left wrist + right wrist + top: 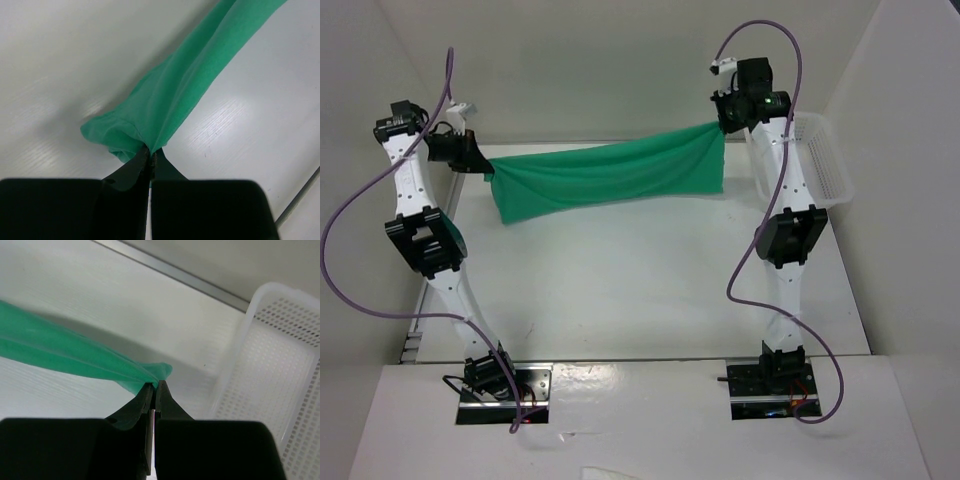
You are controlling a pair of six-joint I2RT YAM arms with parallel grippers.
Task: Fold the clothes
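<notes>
The clothes, one emerald-green T-shirt (pixel 610 178), hang stretched in the air across the far part of the table, sagging in the middle. My left gripper (pixel 485 170) is shut on its left end, where the fabric (pixel 165 105) bunches at the fingertips. Raised at the far right, my right gripper (pixel 722 128) is shut on the other end. In the right wrist view the cloth (pixel 60 352) runs off to the left from the pinched corner. How the shirt is folded or layered I cannot tell.
A white mesh basket (pixel 820 165) stands at the table's far right edge, close beside the right arm, also seen as a perforated wall (pixel 265 375). White walls enclose the table (pixel 620 290) on the left, back and right.
</notes>
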